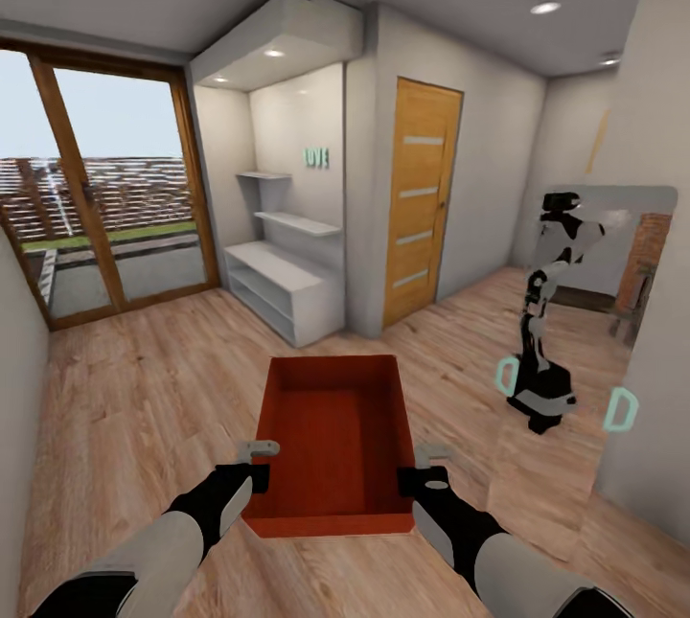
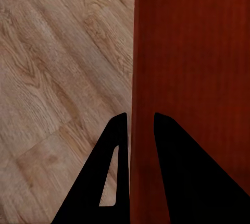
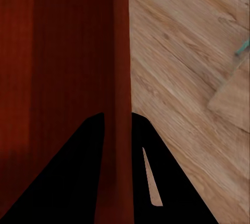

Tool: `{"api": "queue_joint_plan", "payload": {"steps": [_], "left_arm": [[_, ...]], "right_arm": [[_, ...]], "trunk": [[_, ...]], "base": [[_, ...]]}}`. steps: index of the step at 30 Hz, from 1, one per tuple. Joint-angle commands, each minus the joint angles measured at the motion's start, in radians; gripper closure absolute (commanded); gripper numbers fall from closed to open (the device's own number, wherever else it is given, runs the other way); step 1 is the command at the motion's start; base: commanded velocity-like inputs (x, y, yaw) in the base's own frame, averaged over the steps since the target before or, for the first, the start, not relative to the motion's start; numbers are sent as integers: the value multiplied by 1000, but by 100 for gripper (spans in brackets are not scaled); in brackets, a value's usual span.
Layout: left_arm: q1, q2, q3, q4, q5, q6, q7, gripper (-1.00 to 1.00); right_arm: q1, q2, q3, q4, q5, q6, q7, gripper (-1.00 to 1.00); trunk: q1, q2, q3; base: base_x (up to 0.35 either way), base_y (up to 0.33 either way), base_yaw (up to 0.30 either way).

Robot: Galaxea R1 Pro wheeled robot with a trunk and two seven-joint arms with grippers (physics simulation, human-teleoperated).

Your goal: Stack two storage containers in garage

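Both arms reach forward, left claw (image 1: 257,463) and right claw (image 1: 428,467) clamped on container (image 1: 331,436) walls (opposite sides).

A: What blocks the way ahead?

B: The bin (image 1: 331,446) spans the space between both arms. The left gripper (image 1: 259,465) and right gripper (image 1: 422,467) each straddle a side wall, so neither can swing inward.

A: Beyond it?

B: Bare wood floor (image 1: 144,388) at 10 o'clock runs to the glass door (image 1: 105,187). White shelves (image 1: 283,287) stand at 12, a wooden door (image 1: 422,201) at 1. A mirror (image 1: 585,359) leans at 3, close to the right arm.
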Motion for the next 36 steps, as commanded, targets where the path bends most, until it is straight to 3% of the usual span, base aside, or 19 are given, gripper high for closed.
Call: {"api": "queue_joint_plan", "payload": {"steps": [1,36], "left_arm": [[0,14,-1,0,7,6,5,100],[0,14,-1,0,7,6,5,100]], "right_arm": [[-2,-1,-14,-35,2,-15,-4,100],[-2,-1,-14,-35,2,-15,-4,100]], "trunk": [[1,-2,-2],[1,-2,-2]], "base": [[324,0,174],[324,0,9]]}}
